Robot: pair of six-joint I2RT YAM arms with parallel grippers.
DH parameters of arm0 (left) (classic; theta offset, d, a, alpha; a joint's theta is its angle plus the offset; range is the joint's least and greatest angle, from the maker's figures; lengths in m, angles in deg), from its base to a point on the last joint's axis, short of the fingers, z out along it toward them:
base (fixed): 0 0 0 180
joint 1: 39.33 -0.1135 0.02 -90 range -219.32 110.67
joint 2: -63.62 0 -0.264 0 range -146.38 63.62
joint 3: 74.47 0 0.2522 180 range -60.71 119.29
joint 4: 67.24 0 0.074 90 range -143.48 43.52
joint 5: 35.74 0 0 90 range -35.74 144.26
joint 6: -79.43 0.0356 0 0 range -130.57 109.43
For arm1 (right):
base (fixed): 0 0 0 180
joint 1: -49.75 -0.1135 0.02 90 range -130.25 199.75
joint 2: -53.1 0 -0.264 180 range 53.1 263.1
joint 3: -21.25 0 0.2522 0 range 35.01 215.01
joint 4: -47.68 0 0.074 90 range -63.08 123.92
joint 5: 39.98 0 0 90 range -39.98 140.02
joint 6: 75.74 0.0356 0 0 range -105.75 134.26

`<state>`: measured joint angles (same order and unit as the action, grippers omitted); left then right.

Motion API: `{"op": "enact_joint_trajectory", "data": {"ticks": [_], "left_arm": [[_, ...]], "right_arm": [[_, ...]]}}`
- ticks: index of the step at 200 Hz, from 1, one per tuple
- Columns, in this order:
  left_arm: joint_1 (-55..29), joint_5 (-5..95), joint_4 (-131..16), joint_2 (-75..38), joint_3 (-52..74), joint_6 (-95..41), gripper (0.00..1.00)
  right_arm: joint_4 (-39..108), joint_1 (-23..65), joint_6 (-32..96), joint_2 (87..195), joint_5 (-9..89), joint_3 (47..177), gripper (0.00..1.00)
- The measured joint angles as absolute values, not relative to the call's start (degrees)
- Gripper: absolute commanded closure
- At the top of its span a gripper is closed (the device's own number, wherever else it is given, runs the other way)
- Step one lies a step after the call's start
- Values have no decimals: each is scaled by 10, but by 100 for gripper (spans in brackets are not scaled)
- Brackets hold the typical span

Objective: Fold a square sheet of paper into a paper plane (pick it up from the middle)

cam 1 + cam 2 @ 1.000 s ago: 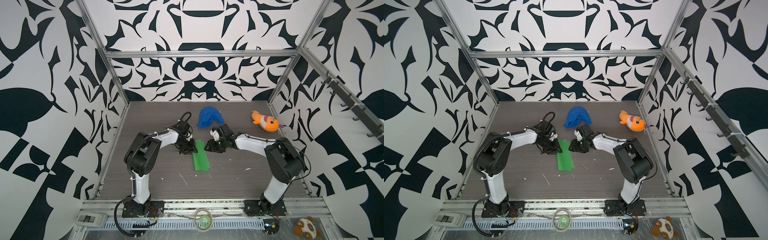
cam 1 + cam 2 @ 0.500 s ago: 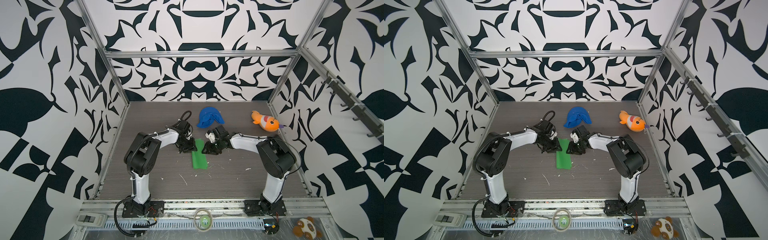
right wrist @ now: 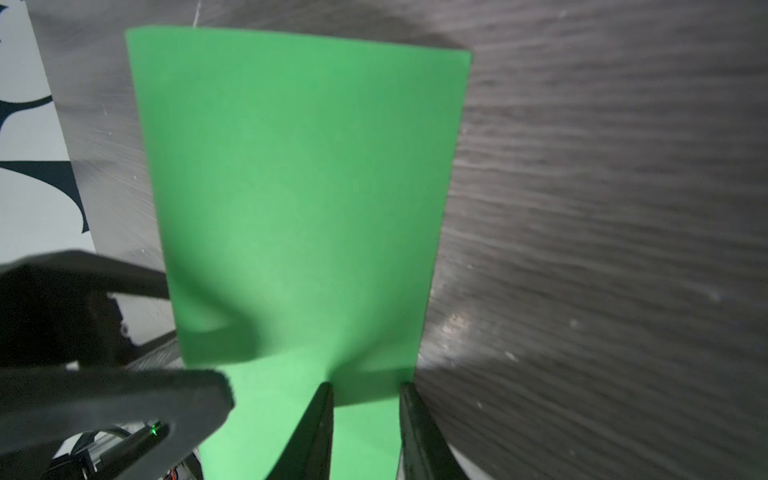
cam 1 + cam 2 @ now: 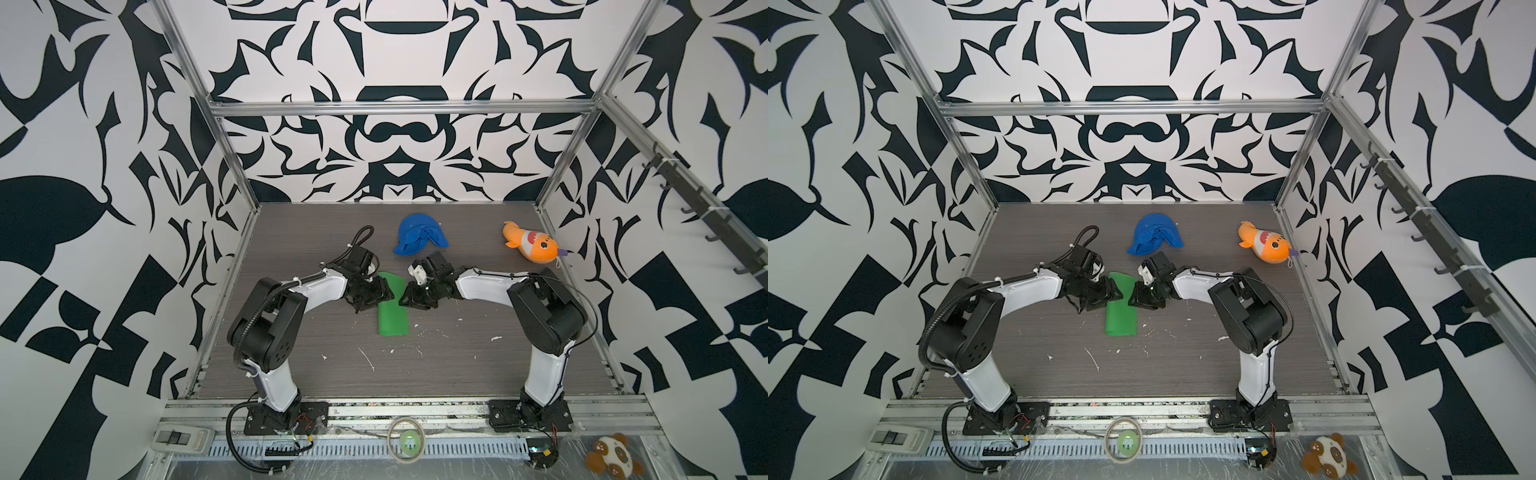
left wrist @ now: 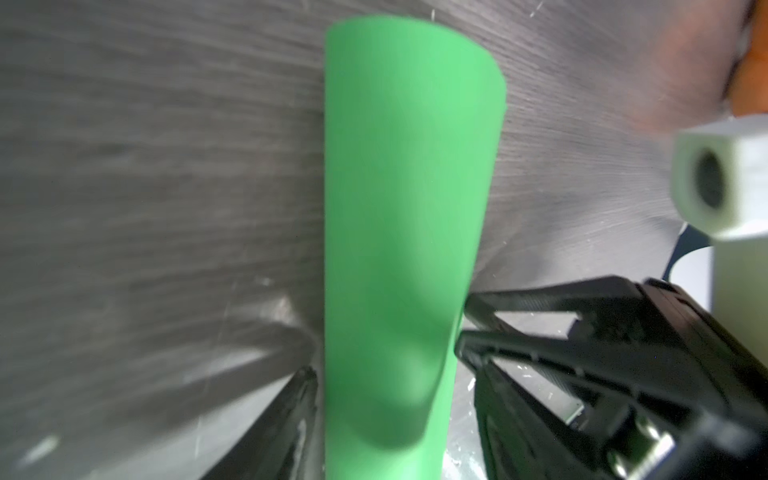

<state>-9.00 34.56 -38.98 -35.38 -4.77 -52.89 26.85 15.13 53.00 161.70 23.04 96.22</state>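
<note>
Fingers of the right gripper sit on both sides of the right edge of the square sheet of paper. They are a little apart, and I cannot tell if they squeeze it. At the left edge, the left gripper has its fingers wide apart, gripping nothing that I can see.

The sheet lies in the middle of the table, between the two grippers. It is bent over on itself into a long strip and is not pressed flat (one end bulges up like a little tunnel).

I think this is the first fold, so most of the folding is yet to come. Next, the edges need to line up. Then something must push down along the bend to make a sharp line, while one side is held so the sheet does not spring open.
</note>
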Motion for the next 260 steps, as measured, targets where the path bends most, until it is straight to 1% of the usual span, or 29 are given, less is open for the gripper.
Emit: {"op": "enact_joint_trajectory", "data": {"ticks": [36, 80, 90, 117, 142, 154, 174, 229, 260], "left_arm": [[-90, 348, -406, -340, -83, -532, 35], [-90, 348, -403, -348, -71, -525, 35], [-90, 350, -399, -352, -66, -523, 38], [-90, 361, -377, -362, -53, -513, 50], [-90, 377, -358, -364, -51, -505, 57], [-90, 383, -351, -364, -50, -500, 59], [-90, 388, -347, -364, -49, -497, 59], [-90, 391, -343, -373, -38, -499, 59], [-90, 393, -337, -380, -29, -508, 56]], "right_arm": [[272, 151, 538, 1619, 230, 962, 67], [275, 151, 544, 1624, 226, 969, 63], [277, 151, 544, 1625, 225, 970, 62], [278, 151, 544, 1627, 221, 972, 61], [279, 151, 544, 1626, 220, 972, 60], [280, 152, 544, 1625, 220, 972, 58], [285, 156, 546, 1620, 223, 966, 57], [290, 179, 557, 1593, 241, 937, 57], [306, 187, 578, 1577, 256, 915, 57]]}}
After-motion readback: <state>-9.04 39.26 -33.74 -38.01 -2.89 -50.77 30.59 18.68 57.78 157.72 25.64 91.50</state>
